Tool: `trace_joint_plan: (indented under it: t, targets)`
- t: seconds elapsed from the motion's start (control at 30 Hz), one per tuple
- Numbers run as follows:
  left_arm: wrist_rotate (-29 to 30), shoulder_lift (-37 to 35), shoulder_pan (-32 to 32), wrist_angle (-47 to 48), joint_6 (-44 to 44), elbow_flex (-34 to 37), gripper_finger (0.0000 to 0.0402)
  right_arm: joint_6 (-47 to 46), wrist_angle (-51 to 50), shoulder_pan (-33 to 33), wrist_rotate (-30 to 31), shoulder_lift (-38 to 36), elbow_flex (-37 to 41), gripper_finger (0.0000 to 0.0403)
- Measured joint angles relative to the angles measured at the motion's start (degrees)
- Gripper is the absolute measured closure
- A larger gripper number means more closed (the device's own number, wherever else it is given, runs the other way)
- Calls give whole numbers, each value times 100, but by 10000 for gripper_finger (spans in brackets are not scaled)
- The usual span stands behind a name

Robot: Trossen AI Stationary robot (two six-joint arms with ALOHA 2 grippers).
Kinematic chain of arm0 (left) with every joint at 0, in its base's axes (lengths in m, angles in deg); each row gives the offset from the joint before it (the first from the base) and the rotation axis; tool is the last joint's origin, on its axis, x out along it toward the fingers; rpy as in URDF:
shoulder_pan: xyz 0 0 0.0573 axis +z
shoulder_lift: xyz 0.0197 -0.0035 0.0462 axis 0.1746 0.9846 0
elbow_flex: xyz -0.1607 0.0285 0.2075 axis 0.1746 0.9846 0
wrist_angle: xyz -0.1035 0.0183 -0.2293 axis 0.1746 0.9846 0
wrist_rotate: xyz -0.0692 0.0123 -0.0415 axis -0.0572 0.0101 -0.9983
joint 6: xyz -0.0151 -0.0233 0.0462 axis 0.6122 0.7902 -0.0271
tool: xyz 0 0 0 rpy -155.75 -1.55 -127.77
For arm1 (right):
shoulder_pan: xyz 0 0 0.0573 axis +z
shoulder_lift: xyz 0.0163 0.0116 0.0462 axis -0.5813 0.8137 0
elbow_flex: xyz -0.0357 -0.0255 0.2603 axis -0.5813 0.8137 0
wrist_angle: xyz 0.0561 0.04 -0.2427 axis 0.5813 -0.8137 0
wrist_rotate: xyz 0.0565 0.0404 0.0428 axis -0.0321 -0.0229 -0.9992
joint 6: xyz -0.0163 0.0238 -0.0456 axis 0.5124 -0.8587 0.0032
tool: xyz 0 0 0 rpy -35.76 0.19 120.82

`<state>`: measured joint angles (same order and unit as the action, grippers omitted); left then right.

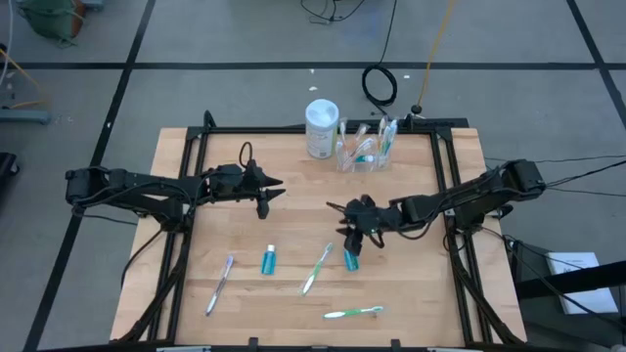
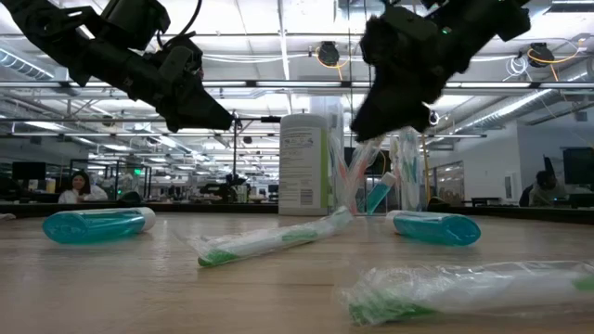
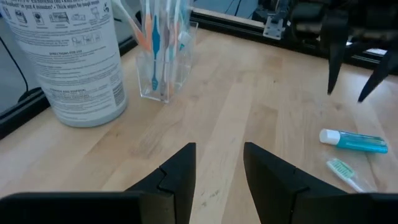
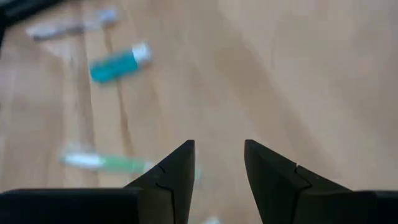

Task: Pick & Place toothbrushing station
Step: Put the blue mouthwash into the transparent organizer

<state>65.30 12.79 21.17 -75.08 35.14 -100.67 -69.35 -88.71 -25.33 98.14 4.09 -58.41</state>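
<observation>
Left tool (image 1: 277, 189): being held above the surface (image 1: 293, 293) left of centre, its fingers spread and nothing being gripped; in its own wrist view it is being pointed across the table towards the right side. Purple-ended toothbrush (image 1: 219, 285): being left lying near the front left. Left toothpaste tube (image 1: 268, 260): teal, lying just right of that brush. Wrapped green toothbrush (image 1: 316, 269): lying slantwise near the middle. White canister (image 1: 321, 128): standing upright at the far edge, printed label showing. Second green toothbrush (image 1: 353, 313): lying near the front edge. Right tool (image 1: 354, 238): being moved quickly above the surface, behind a second teal tube (image 1: 350, 259), fingers parted, nothing between them. Toothbrushing station (image 1: 364, 149): a clear holder standing upright at the far edge just right of the canister, several brushes and a small tube already being carried in its slots. Handling, as judged: light, rigid, thin-walled, smooth and likely slippery; easily tipped, the tall contents making it top-heavy; probably liable to crack if squeezed hard. Hold being advised: low across its narrow side walls, clear of the brush handles, the load being kept upright while it is being lifted.
</observation>
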Motion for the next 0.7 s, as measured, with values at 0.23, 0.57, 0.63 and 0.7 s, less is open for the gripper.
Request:
trace_joint_plan:
  t: [0.23,0.57,0.63,0.7]
  targets:
    - [0,0,0,-24,-30,0,263,-1882,-681,192,-608,268,135,271]
    - [-4,0,0,-34,-71,-2,263,-3053,-475,341,-668,372,426,271]
    - [-7,0,0,-17,-71,-2,263,-3120,-342,341,-667,372,487,271]
    - [-7,0,0,-17,-71,-4,263,-3125,-305,341,-657,372,550,271]
